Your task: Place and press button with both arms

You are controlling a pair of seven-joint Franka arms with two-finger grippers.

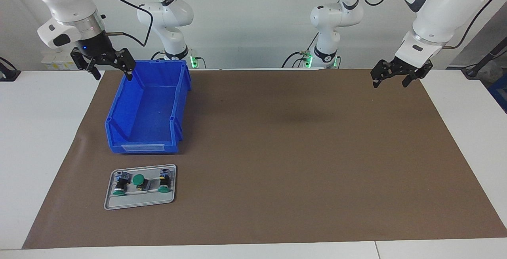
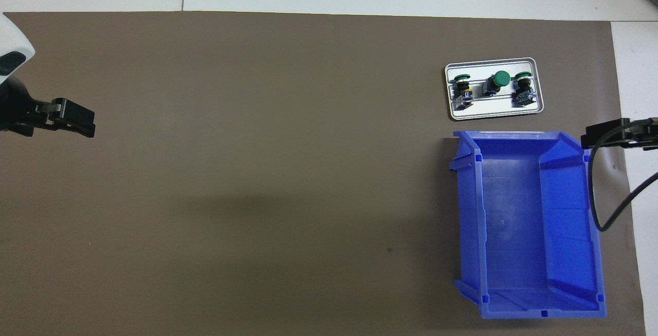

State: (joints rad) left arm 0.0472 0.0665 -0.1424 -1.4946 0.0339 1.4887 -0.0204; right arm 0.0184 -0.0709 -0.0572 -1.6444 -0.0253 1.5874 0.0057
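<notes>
Three green-capped buttons lie on a small grey tray [image 1: 138, 202] [image 2: 493, 113] toward the right arm's end of the table. They are one end button [image 1: 118, 186] [image 2: 462, 86], the middle button [image 1: 138, 179] [image 2: 498, 79], whose cap faces up, and the other end button [image 1: 163, 184] [image 2: 523, 89]. My right gripper [image 1: 112, 75] [image 2: 599, 135] hangs open and holds nothing, over the end of the blue bin nearest the tray. At the left arm's end, my left gripper [image 1: 389, 82] [image 2: 82, 122] hangs open over the brown mat, also holding nothing.
An empty blue bin [image 1: 147, 110] [image 2: 519, 223] stands between the tray and the robots. A brown mat [image 1: 301, 152] [image 2: 257, 171] covers most of the white table. A black cable [image 2: 604, 212] from the right arm hangs over the bin's edge.
</notes>
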